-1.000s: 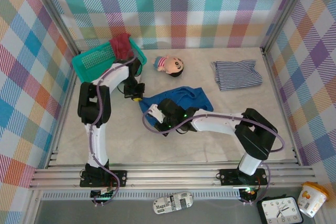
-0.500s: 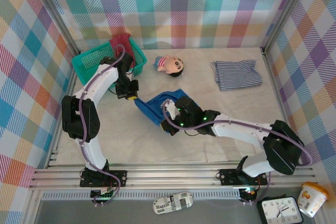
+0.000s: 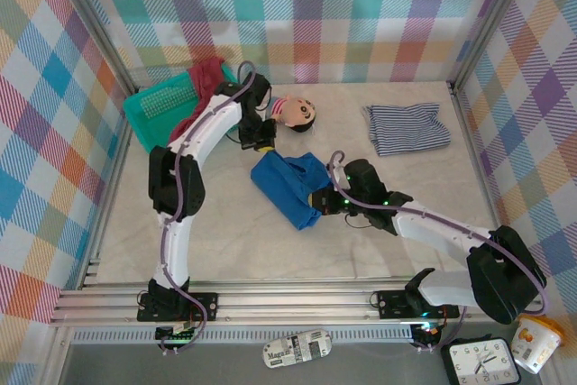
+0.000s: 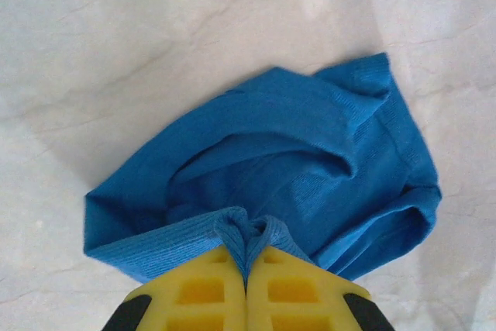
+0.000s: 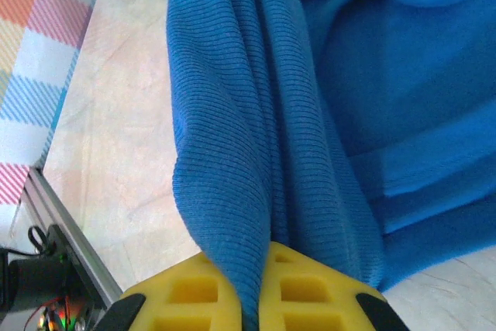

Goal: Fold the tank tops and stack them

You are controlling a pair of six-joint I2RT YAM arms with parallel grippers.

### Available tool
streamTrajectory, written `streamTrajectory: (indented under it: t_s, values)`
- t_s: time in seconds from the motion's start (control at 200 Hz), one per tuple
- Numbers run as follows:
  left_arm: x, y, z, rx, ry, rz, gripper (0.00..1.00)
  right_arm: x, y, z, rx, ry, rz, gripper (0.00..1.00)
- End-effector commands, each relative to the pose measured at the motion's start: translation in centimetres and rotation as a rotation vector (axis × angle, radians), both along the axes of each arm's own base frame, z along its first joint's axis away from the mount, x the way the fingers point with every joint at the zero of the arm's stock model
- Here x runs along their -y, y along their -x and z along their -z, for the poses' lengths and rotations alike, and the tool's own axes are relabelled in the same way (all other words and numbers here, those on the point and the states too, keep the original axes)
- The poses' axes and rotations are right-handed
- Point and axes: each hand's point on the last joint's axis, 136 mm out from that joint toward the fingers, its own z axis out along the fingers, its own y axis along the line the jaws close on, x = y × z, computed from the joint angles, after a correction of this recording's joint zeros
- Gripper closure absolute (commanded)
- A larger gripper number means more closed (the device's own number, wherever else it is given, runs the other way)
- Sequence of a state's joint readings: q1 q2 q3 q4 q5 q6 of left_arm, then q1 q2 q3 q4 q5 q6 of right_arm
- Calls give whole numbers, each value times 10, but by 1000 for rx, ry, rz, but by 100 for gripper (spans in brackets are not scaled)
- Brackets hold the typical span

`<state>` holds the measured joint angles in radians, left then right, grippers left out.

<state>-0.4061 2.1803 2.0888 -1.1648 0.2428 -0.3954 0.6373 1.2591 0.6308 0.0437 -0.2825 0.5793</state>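
Note:
The bright blue tank top hangs in a compact fold over the table's middle. My left gripper is shut on its far hem, just below the doll. In the left wrist view the ribbed hem of the blue top is pinched between the yellow fingers of the left gripper. My right gripper is shut on the near right edge. The blue cloth drapes from the right gripper. The striped tank top lies folded at the back right. The dark red one hangs over the basket's rim.
A teal mesh basket stands at the back left. A big-headed doll lies just beyond my left gripper. Plaid walls close the table on three sides. Aluminium rails run along the near edge, with a clock and a cup beyond them.
Both grippers have moved right, keeping hold of the blue top. The left one went from beside the basket to below the doll. The cloth now hangs from both grippers in a more compact fold.

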Motion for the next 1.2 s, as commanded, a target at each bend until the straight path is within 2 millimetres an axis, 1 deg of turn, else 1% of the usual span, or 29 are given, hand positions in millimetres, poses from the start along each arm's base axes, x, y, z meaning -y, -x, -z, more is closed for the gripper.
streamTrajectory:
  t_s: [0.0, 0.09, 0.165, 0.265, 0.275, 0.38, 0.46, 0.54, 0.56, 0.6, 0.625, 0.68, 0.74, 0.84, 0.915, 0.98, 1.085, 1.195]
  values:
    - [7, -18, -1, 25, 10, -19, 100, 9, -1, 2, -54, -40, 29, 93]
    - [18, -28, 5, 33, 29, -14, 100, 15, -10, 7, -77, -52, 38, 92]
    - [28, -36, 13, 39, 51, -6, 98, 22, -19, 13, -87, -55, 49, 92]
    - [40, -44, 24, 44, 72, 12, 98, 28, -31, 20, -88, -46, 62, 91]
    - [41, -45, 23, 49, 78, 14, 98, 28, -32, 21, -90, -45, 64, 91]
    - [52, -52, 36, 44, 100, 31, 93, 35, -42, 33, -107, -40, 90, 88]
    - [58, -57, 41, 48, 114, 42, 91, 44, -52, 42, -116, -40, 134, 87]
    - [61, -64, 38, 80, 124, 41, 87, 52, -63, 44, -105, -58, 187, 85]
    - [61, -66, 36, 89, 127, 39, 84, 53, -65, 45, -102, -56, 193, 84]
    - [62, -70, 33, 108, 131, 36, 75, 54, -69, 44, -97, -61, 202, 82]
    - [63, -72, 30, 119, 136, 34, 71, 54, -71, 44, -95, -63, 205, 80]
    - [65, -76, 24, 142, 154, 36, 68, 54, -75, 46, -93, -57, 214, 78]
    - [67, -78, 18, 157, 163, 38, 64, 59, -79, 48, -90, -41, 240, 76]
    - [63, -76, 8, 175, 151, 49, 56, 72, -79, 52, -92, 29, 281, 69]
    - [57, -71, -1, 183, 127, 63, 53, 85, -75, 53, -89, 103, 305, 65]
    - [51, -64, -7, 181, 107, 78, 52, 93, -70, 53, -83, 148, 314, 57]
    - [41, -45, -9, 151, 78, 95, 51, 93, -59, 47, -88, 132, 304, 54]
    - [24, -23, -4, 115, 32, 103, 50, 94, -40, 46, -130, 121, 319, 48]
